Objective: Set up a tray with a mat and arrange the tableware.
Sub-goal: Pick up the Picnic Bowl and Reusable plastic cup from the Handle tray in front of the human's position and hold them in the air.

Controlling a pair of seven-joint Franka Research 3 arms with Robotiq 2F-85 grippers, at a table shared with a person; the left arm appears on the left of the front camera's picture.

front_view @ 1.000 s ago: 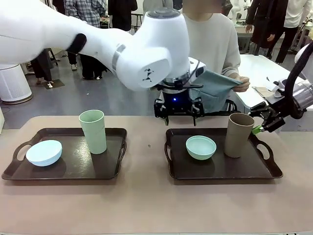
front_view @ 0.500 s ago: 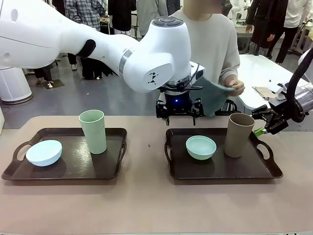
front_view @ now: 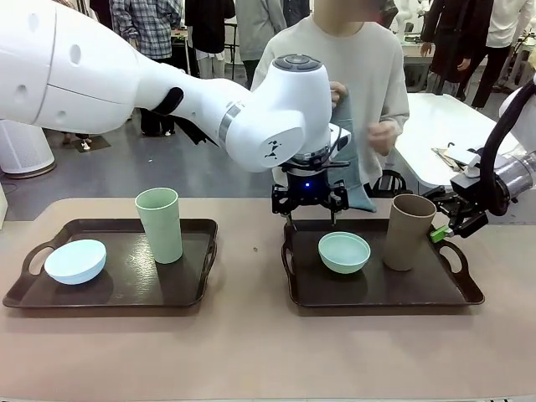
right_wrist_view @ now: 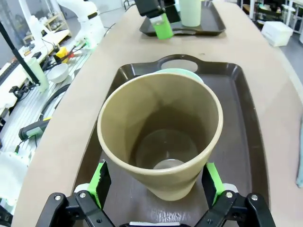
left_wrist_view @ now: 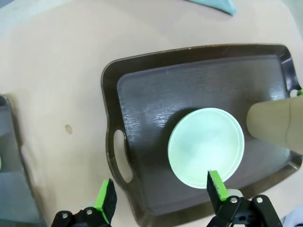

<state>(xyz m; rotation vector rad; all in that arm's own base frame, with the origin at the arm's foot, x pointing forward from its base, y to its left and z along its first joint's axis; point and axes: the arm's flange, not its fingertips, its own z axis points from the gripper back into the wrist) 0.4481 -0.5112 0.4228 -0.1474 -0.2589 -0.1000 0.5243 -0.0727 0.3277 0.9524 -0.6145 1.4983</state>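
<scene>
Bright, even light, seemingly overhead; faint shadows; soft sheen on dark brown plastic tray toward 10 o'clock; wrist-view edges bowed.

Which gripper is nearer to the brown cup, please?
The right. The right gripper sits right at the brown cup, its open fingers framing it; the left gripper hangs by the green bowl, farther off.

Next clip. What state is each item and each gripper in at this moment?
tan cup: upright, empty, on the right tray.
mint green bowl: upright, on the right tray.
pale green cup: upright on the left tray.
pale blue bowl: upright on the left tray.
teal mat: hanging from the person's hand, not laid.
left gripper: open, above the right tray.
right gripper: open, at the tan cup.
</scene>
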